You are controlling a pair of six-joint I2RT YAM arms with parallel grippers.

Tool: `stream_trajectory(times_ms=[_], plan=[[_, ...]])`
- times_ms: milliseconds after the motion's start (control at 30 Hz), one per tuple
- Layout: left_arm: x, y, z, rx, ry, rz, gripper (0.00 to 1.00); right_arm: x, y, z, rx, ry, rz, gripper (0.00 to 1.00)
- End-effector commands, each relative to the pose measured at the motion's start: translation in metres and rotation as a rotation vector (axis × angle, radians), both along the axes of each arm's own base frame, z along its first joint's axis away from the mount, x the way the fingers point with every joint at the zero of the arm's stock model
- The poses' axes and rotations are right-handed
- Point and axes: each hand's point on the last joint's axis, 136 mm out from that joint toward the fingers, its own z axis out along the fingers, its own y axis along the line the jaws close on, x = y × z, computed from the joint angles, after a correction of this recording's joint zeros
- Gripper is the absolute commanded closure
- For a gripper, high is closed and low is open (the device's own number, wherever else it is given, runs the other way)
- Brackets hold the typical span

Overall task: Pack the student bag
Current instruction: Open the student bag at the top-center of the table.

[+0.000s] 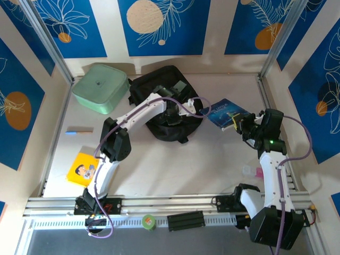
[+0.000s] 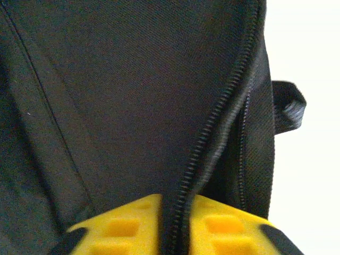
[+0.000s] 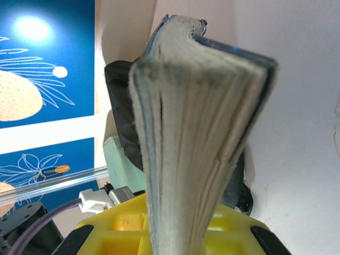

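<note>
Both pincers clamped: left gripper [image 2: 172,234] pinches the large black fabric backpack [image 1: 169,127], seemingly by its zipper edge [image 2: 212,133]. Right gripper [image 3: 175,234] grips a blue softcover book [image 3: 196,133] right of the backpack.

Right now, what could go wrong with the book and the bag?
1. The right pincer grips the blue book by one edge, and its pages fan out, so it might slip or flop open.
2. The left pincer pinches only the student bag's soft zip edge, which could slide out.
3. The left arm lies across the bag, so the book could bump it.
</note>
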Motion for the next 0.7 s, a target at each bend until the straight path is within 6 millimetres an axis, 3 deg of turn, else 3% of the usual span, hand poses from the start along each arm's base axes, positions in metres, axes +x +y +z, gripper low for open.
stream_trajectory(times_ms=[0,133,367,567,667], plan=[[0.010,-0.005,0.011,0.003,-0.073,-0.009,0.89,-0.004,-0.004,0.020,-0.023,-0.072,0.002,0.93],[0.019,-0.012,0.040,-0.076,-0.145,0.009,1.00,-0.009,-0.016,0.026,-0.055,-0.083,-0.032,0.94],[0.040,-0.013,0.089,-0.199,-0.349,0.079,1.00,-0.018,-0.022,0.023,-0.076,-0.059,-0.054,0.94],[0.059,0.001,0.141,-0.355,-0.544,0.218,1.00,-0.019,-0.010,0.026,-0.045,-0.088,0.019,0.93],[0.061,0.005,0.156,-0.439,-0.581,0.263,1.00,-0.017,0.003,0.034,-0.023,-0.134,0.085,0.93]])
